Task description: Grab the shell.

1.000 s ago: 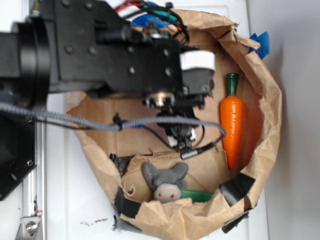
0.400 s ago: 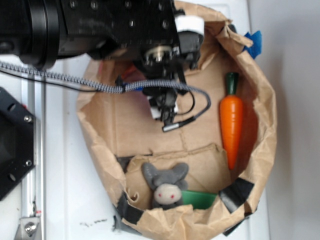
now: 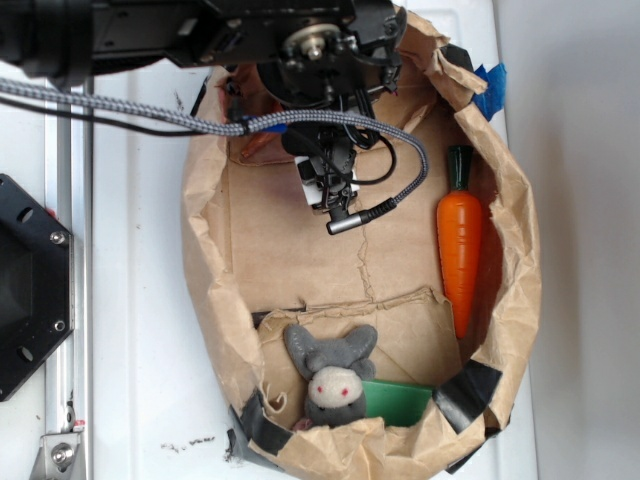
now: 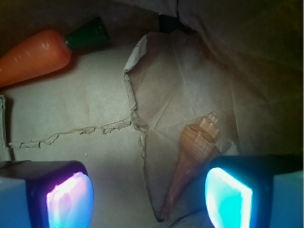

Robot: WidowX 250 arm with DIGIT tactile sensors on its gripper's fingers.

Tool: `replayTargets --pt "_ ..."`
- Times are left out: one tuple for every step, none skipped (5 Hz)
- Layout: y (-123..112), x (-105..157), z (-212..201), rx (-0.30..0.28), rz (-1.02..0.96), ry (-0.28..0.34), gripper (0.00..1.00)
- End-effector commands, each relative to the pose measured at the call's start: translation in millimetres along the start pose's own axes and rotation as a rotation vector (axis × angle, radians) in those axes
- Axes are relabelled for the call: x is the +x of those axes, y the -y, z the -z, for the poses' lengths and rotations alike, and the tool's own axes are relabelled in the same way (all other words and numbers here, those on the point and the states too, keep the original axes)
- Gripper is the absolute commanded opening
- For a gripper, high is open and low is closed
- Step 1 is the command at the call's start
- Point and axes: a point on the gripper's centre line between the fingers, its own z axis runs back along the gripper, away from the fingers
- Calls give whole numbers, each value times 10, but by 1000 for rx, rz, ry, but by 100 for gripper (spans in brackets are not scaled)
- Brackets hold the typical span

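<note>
With the gripper point(image 4: 149, 197) spread wide and empty, the conch shell point(image 4: 192, 159) lies at five o'clock against the glowing right finger point(image 4: 228, 197), which could pin or skid it if lowered.

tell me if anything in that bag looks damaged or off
The brown paper bag is crumpled, patched with black tape, and its floor has a ragged tear. The shell looks whole, lying right of centre between the open end effector fingers.
</note>
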Motion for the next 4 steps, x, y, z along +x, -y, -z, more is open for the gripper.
replayTargets --pt "-111 106 -178 11 -32 68 100" --pt "-111 106 -178 11 -32 68 100" --pt "-94 122 -92 8 -131 74 100" --pt "-48 108 4 10 -214 73 100"
